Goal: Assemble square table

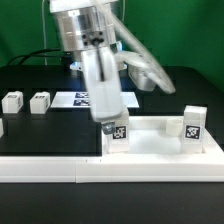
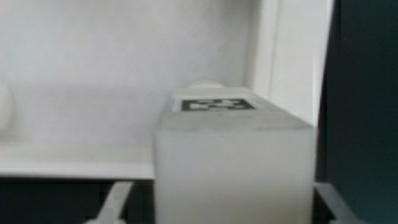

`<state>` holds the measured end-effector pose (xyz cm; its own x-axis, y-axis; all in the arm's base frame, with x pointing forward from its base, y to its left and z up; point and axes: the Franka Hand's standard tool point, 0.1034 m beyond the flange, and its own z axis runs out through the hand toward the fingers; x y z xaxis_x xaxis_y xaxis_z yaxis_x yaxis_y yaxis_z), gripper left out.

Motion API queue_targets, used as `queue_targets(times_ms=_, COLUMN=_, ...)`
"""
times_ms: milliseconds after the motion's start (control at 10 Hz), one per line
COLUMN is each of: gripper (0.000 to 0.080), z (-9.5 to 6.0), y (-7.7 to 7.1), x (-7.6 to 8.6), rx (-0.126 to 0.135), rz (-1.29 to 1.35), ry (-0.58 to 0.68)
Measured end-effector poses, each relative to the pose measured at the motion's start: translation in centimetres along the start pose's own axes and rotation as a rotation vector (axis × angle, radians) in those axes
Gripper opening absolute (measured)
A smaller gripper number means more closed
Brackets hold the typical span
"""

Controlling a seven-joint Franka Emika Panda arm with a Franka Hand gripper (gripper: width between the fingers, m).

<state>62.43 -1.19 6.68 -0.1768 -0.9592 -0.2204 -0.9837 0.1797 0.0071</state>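
White plastic makes up every furniture part on the black table (image 1: pixel 30 125). The square tabletop (image 1: pixel 152 148) lies flat, right of centre in the exterior view. It sits just behind the long white rail (image 1: pixel 50 168) that runs along the near edge.

The standing leg (image 1: pixel 192 123) is upright at the tabletop's corner on the exterior view's right. Its tag faces the camera, and it stands well apart from the arm.

The gripper (image 1: pixel 108 122) reaches down from above at the tabletop's opposite corner, on the exterior view's left. Its fingers are pinched onto the upper part of the gripped leg (image 1: pixel 118 134). This leg is upright, with its tagged lower end showing below the fingers. That end meets the tabletop's corner, but I cannot tell whether it is seated in a socket.

In the wrist view the gripped leg (image 2: pixel 231 165) fills the space between the jaws. A tag (image 2: pixel 217 103) shows on its far end, and the white tabletop (image 2: pixel 98 90) lies beyond. The fingers themselves show faintly there at the bottom, one on each side of the leg.

The first loose leg (image 1: pixel 12 101) and the second loose leg (image 1: pixel 40 101) sit side by side, near each other but not touching, on the table at the exterior view's left. The marker board (image 1: pixel 78 99) lies flat just beside them, behind the arm.
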Motion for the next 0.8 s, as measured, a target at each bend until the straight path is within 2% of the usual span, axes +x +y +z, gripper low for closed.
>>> queue_targets(times_ms=300, gripper=0.0328, z=0.2, y=0.1, x=-0.3, rx=0.002, rz=-0.071, ry=0.0)
queue_targets(times_ms=400, gripper=0.0521, z=0.5, y=0.1, x=-1.2, rx=0.012, rz=-0.242, ry=0.018)
queue_targets(times_ms=500, gripper=0.0622, z=0.8, y=0.2, x=-2.4, rx=0.023, rz=-0.453, ry=0.035)
queue_targets(times_ms=600, gripper=0.0641, z=0.9, y=0.6, x=-3.3, rx=0.022, rz=-0.642, ry=0.049)
queue_targets(times_ms=800, gripper=0.0648, z=1.0, y=0.7, x=-3.1, rx=0.017, rz=-0.792, ry=0.05)
